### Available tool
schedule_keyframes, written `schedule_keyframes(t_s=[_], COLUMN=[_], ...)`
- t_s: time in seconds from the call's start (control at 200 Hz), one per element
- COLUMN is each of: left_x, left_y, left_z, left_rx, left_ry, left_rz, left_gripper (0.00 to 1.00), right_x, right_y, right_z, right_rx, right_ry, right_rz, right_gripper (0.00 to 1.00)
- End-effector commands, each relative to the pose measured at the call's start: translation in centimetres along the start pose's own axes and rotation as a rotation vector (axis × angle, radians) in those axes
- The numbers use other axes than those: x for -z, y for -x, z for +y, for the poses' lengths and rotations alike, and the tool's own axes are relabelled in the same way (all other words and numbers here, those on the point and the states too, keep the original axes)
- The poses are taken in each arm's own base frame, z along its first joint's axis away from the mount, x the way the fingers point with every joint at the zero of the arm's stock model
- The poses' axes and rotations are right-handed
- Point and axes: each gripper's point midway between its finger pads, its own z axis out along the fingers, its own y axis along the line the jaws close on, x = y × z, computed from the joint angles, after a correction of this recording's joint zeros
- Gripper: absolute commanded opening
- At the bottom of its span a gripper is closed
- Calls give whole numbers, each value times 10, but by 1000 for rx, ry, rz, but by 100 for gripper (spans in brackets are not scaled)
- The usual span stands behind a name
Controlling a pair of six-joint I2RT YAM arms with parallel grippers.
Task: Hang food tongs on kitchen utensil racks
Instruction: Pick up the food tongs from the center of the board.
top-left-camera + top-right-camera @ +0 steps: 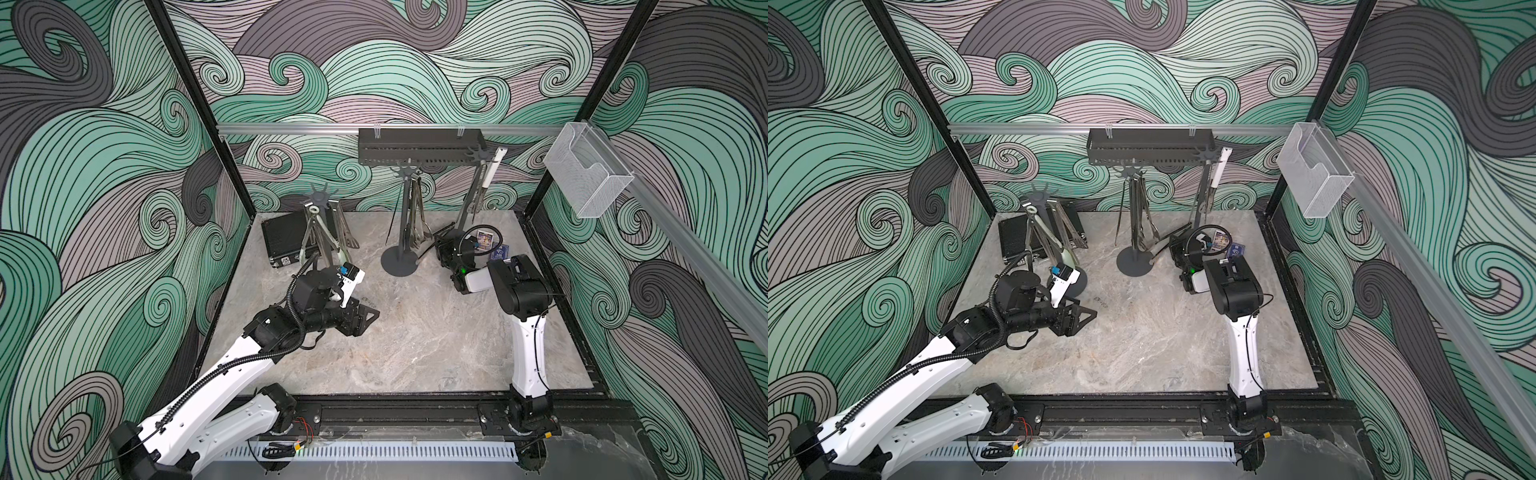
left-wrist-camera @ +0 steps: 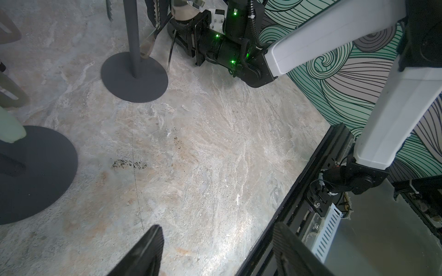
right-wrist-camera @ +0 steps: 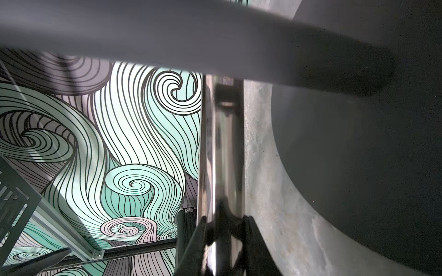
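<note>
Left wrist view: the left gripper (image 2: pixel 216 227) is seen with jaws spread wide and nothing between them, held above the marble table (image 2: pixel 215 143) at its left. Three racks are stood towards the far side: the left rack (image 1: pixel 323 195), the middle rack (image 1: pixel 402 224) and the right rack (image 1: pixel 467 199), each hung with tongs (image 1: pixel 347 232). Just right of the middle rack's foot, low by the table, a steel pair (image 3: pixel 222 143) is clamped between the narrowed jaws of the right gripper (image 3: pixel 223 222).
</note>
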Motion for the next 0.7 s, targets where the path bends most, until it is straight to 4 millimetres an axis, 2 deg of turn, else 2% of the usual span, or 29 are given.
schedule_keyframes(t_s=[0.0, 0.22, 0.36, 0.695], left_x=[3, 5, 8, 12], left_y=[5, 5, 6, 7], left_z=[-1, -3, -4, -6], left_rx=[5, 4, 1, -3], left_ry=[-9, -16, -18, -20], left_rz=[-28, -34, -41, -46], left_gripper=[73, 73, 73, 73], right_x=[8, 15, 27, 77], right_y=[2, -15, -28, -54], right_z=[30, 34, 29, 12], right_rx=[20, 43, 72, 168], right_ry=[78, 105, 99, 62], right_rz=[24, 150, 233, 387], right_gripper=[20, 20, 19, 19])
